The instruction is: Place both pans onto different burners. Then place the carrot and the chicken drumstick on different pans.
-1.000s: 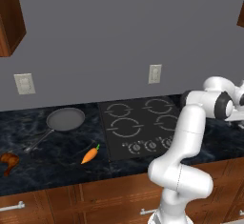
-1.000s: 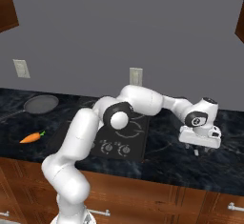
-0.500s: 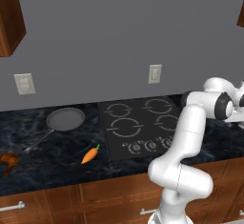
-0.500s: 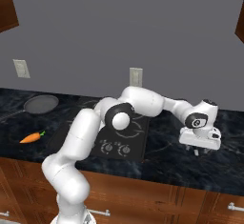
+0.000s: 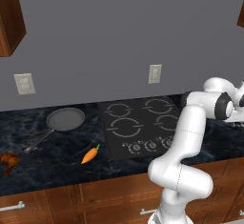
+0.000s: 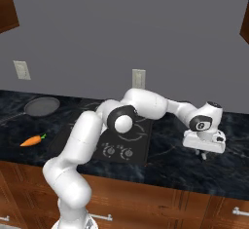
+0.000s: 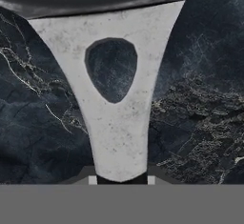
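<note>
Dark marble counter point(image 5: 57, 161) holds an empty pan point(image 5: 65, 119); hand point(image 6: 204, 151) clenched on a second pan's grey handle point(image 7: 116, 118).

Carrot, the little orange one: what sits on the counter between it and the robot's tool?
The flat black glass cooktop with round knobs lies between the small orange carrot and the tool; otherwise bare dark marble counter, in the right base view.

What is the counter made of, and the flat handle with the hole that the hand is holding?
Counter: looks like polished dark stone, maybe marble, with pale veins. Handle: likely matte, speckled light-grey metal or stone-look; the hand is shut on its narrow end.
</note>
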Motion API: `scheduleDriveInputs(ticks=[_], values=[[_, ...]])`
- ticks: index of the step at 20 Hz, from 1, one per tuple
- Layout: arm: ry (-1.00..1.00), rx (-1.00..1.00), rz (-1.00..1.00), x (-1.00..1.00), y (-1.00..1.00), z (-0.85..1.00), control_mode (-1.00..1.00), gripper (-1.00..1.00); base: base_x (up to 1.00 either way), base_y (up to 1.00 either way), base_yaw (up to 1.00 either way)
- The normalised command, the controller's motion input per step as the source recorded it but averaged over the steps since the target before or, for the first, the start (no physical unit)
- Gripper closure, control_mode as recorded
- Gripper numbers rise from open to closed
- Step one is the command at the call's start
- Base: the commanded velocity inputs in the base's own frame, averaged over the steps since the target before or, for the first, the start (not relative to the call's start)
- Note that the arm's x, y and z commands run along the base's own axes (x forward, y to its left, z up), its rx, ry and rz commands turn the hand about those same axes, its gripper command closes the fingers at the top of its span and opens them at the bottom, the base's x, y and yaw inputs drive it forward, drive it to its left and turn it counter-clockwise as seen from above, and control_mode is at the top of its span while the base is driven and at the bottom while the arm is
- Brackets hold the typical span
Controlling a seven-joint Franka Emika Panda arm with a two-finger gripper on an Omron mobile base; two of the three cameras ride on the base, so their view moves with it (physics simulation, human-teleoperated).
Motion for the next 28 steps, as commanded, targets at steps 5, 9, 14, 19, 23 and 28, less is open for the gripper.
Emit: scheduleDriveInputs(ticks=[5, 9, 14, 19, 23, 28], values=[[-0.01, 0.0, 0.0, 0.0, 0.0, -0.01, -1.0, 1.0, 0.0, 0.0, 0.0], [-0.05, 0.0, 0.1, -0.12, 0.01, 0.07, -1.0, 1.0, 0.0, 0.0, 0.0], [-0.11, 0.0, 0.15, -0.28, 0.12, 0.09, -1.0, 1.0, 0.0, 0.0, 0.0], [-0.09, -0.01, 0.16, -0.19, 0.54, 0.06, -1.0, 1.0, 0.0, 0.0, 0.0], [-0.01, -0.02, 0.13, -0.02, 0.75, 0.07, -1.0, 1.0, 0.0, 0.0, 0.0], [0.0, 0.0, 0.07, 0.0, 0.55, 0.21, -1.0, 1.0, 0.0, 0.0, 0.0]])
